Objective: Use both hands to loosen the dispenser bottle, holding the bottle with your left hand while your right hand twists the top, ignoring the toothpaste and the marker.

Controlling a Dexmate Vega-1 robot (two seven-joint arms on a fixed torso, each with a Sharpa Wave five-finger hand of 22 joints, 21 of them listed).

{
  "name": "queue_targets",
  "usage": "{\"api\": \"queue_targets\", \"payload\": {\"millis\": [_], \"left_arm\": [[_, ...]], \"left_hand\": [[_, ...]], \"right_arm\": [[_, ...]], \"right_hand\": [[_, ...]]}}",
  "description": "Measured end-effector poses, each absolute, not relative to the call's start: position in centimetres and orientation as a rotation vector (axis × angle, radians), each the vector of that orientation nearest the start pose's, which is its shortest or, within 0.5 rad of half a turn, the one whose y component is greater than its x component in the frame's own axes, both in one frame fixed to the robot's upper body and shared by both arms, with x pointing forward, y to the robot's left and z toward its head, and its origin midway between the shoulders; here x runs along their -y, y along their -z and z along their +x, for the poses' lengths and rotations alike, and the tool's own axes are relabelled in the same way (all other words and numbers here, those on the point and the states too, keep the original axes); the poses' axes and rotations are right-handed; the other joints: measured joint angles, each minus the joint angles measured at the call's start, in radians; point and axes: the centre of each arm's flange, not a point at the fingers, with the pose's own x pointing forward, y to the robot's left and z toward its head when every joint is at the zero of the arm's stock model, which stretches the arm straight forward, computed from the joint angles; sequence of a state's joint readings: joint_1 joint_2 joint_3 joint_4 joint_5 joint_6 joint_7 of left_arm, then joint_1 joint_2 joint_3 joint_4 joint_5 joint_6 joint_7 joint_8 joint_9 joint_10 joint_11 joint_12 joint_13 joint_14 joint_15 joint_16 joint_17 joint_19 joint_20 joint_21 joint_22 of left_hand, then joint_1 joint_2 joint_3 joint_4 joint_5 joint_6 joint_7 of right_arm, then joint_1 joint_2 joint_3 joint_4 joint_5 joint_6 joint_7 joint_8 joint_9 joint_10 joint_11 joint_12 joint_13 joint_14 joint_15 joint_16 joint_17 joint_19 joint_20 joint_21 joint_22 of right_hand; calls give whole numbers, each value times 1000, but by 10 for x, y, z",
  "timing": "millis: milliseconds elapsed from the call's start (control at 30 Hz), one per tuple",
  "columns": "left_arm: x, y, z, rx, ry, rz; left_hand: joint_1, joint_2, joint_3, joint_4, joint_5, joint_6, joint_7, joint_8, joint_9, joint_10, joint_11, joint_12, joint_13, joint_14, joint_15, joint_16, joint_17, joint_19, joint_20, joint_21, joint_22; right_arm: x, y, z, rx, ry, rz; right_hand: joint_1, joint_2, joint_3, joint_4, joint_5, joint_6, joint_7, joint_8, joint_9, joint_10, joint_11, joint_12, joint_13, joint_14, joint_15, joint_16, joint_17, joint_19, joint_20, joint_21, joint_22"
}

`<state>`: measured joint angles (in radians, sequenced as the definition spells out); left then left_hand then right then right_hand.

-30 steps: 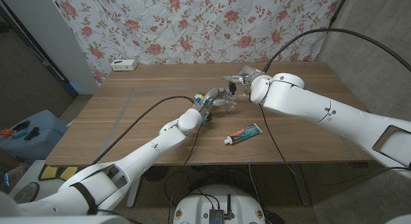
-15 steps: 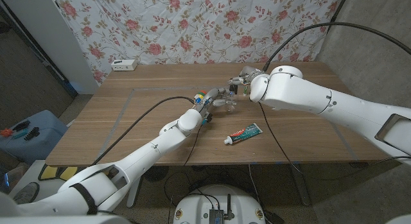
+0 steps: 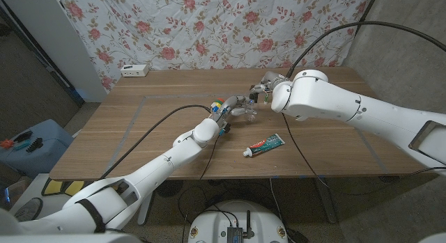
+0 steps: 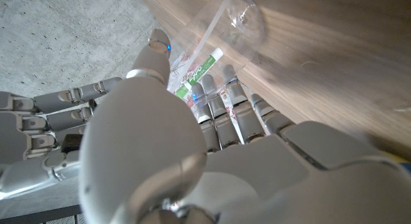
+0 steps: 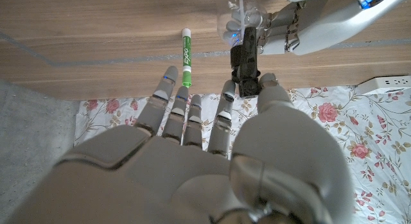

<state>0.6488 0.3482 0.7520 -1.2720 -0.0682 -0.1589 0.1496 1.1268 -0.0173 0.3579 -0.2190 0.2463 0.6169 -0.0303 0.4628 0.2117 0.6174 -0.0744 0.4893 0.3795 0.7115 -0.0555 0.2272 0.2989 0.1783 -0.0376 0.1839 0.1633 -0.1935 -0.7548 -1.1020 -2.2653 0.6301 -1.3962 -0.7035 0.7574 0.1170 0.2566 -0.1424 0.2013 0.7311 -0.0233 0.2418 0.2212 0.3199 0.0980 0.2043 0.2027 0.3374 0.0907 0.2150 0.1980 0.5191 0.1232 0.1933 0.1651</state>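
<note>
In the head view my left hand (image 3: 235, 104) grips the clear dispenser bottle (image 3: 249, 114) just past the table's middle. The right wrist view shows the bottle (image 5: 239, 20) tilted, its black pump top (image 5: 245, 67) pointing at my right hand (image 5: 192, 153). The end of the top sits between the thumb and a finger, pinched as far as I can tell, with the other fingers spread. My right hand (image 3: 265, 84) stands just behind the bottle. The left wrist view has my left hand (image 4: 192, 153) wrapped around the bottle (image 4: 221, 28). The green marker (image 5: 186, 57) is upright beside the bottle. The toothpaste (image 3: 265, 143) lies nearer the front edge.
A white power strip (image 3: 134, 70) lies at the table's back left. The floral cloth (image 3: 209, 27) hangs behind the table. A blue bin (image 3: 35, 142) stands on the floor to the left. Tape lines (image 3: 132, 128) cross the left half of the table.
My right forearm and elbow have swung upward and the right hand has turned at the bottle's top. The bottle has tipped slightly lower in my left hand, which stays put.
</note>
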Motion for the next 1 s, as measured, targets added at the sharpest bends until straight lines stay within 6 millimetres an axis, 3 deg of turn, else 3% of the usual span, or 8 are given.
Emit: {"api": "queue_targets", "payload": {"millis": [267,633,1000], "left_arm": [[-75,36,656,633,351,556],[-75,36,655,634,354,556],[-75,36,655,637,357,558]], "left_hand": [[0,0,0,0,0,0,0,0,0,0,0,0,0,0,0,-1,0,0,0,0,0],[0,0,2,-2,0,0,0,-5,0,0,0,0,0,0,0,-4,1,0,0,0,0],[0,0,2,-2,2,0,0,-4,0,0,0,0,0,2,2,-4,1,9,-2,0,0]], "right_arm": [[116,-70,504,206,146,-1115],[118,-71,500,229,160,-1100],[119,-72,498,244,168,-1090]], "right_hand": [[-8,-8,-4,-4,0,4,-4,4,7,4,-4,0,0,0,0,0,0,4,4,0,0],[-24,-17,-16,7,-9,-13,6,-2,6,15,5,0,0,0,0,0,5,7,7,0,0],[-107,-37,-52,44,-13,-56,23,-16,6,45,12,8,2,0,0,0,9,7,7,0,0]]}}
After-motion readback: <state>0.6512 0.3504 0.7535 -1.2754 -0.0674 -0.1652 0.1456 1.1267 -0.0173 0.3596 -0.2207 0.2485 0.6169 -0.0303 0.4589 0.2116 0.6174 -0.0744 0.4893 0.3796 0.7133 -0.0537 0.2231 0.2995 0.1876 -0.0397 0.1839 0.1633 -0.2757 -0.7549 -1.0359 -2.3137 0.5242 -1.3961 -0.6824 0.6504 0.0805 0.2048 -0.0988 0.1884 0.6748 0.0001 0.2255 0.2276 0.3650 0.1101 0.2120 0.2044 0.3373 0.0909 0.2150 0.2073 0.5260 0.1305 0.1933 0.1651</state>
